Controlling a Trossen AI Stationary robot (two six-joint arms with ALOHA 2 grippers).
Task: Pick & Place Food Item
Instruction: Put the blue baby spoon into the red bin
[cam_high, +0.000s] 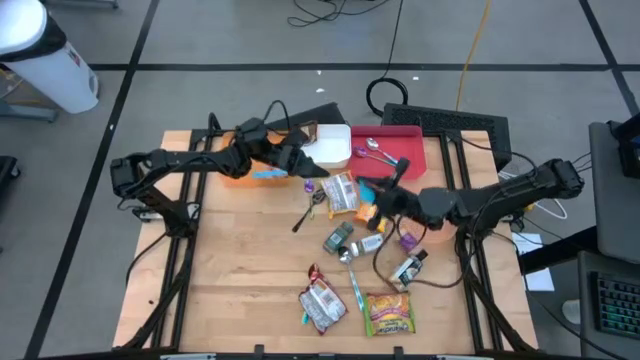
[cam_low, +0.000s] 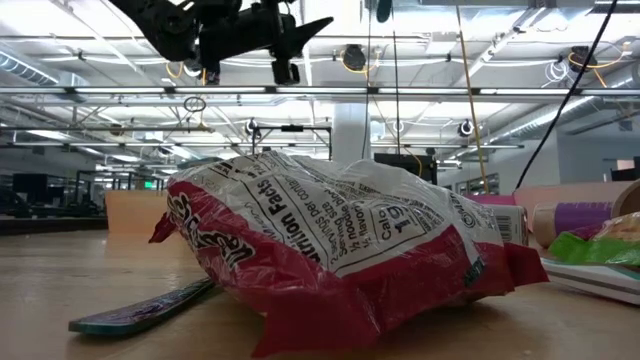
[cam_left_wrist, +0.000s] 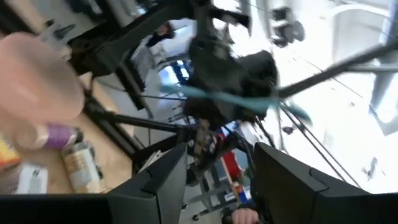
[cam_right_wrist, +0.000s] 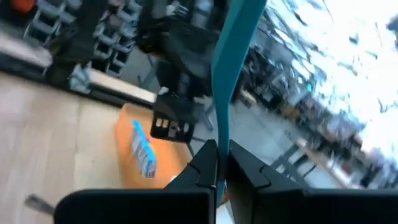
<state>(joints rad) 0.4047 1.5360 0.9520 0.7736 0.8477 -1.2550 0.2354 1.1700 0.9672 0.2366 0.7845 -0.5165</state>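
The right arm reaches in from the table's right side to its middle. The right gripper (cam_high: 378, 192) is tilted upward, its fingers (cam_right_wrist: 249, 171) pressed together on a thin teal strip (cam_right_wrist: 230, 74) that stands up out of them. What the strip is cannot be told. The left arm stretches from the left side toward the far middle. The left gripper (cam_high: 305, 165) hangs above the edge of an orange plate (cam_high: 240, 176), facing the right gripper, with its fingers (cam_left_wrist: 155, 186) apart and nothing between them.

The table (cam_high: 230, 270) is light wood. It stands on a grey floor crossed by dark lines, with cables behind it and a keyboard (cam_high: 445, 125) to its right. The low view shows a wide hall with ceiling lights and pipes.

The food lies on the table, not in either gripper:
- Two snack bags sit at the near edge, a red one (cam_high: 322, 305) and a yellow one (cam_high: 390, 312).
- Two packets sit mid-table, just beside the right gripper.

The other things are these:
- Between the bags lies one spoon with a teal handle (cam_high: 355, 290).
- Two spice jars lie side by side in the middle, and two bottles lie near the right arm.
- At the far side are one white box (cam_high: 330, 145) and one red tray (cam_high: 425, 150) holding two spoons (cam_high: 375, 150).
- One blue thing (cam_high: 268, 174) lies on the plate.
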